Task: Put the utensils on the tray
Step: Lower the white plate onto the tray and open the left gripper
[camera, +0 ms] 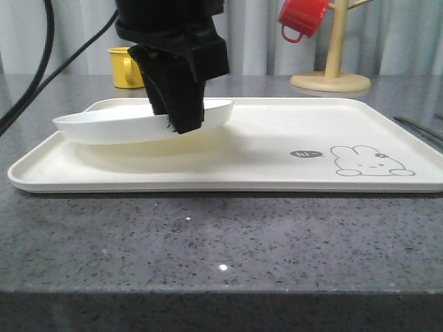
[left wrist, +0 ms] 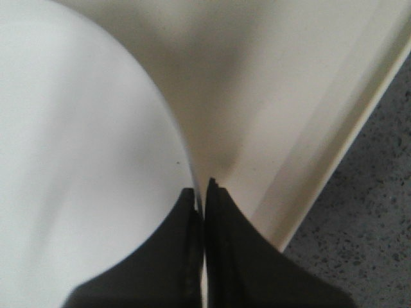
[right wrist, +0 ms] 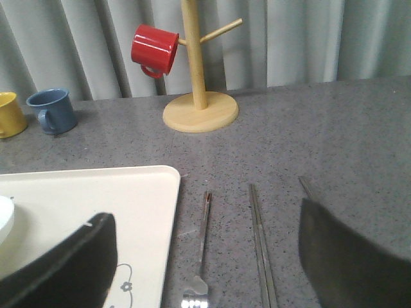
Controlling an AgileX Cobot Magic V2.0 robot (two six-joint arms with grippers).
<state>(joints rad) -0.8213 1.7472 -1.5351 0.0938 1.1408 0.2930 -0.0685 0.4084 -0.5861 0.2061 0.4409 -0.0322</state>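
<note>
Left gripper [camera: 181,121] is clamped on the rim of the round shallow white plate [camera: 111,126], jaws pinched tight with the edge between them. The plate hangs tilted over the left end of the large cream rectangular tray [camera: 277,173] with the rabbit drawing; it looks just off the tray floor, though contact on the hidden side can't be ruled out. An edge pinch makes sense here — the plate is too flat to grab any other way, and coming in low lets it be set down gently.

Right gripper [right wrist: 205,269] hovers with fingers spread wide and nothing between them, above the grey speckled counter just off the tray's right edge, likely lined up for the cutlery.

Lying there on the counter, side by side: one slim steel fork [right wrist: 201,250] nearest the tray and one pair of flat steel chopsticks [right wrist: 262,247] beside it. A third thin steel piece starts further out, mostly hidden by the finger — can't tell what it is.

Mugs, three: one red mug [right wrist: 154,50] hung on the single wooden mug tree [right wrist: 199,77], one blue mug [right wrist: 52,110] and one yellow mug [right wrist: 9,114] standing at the counter's back-left. One tray, one plate.
</note>
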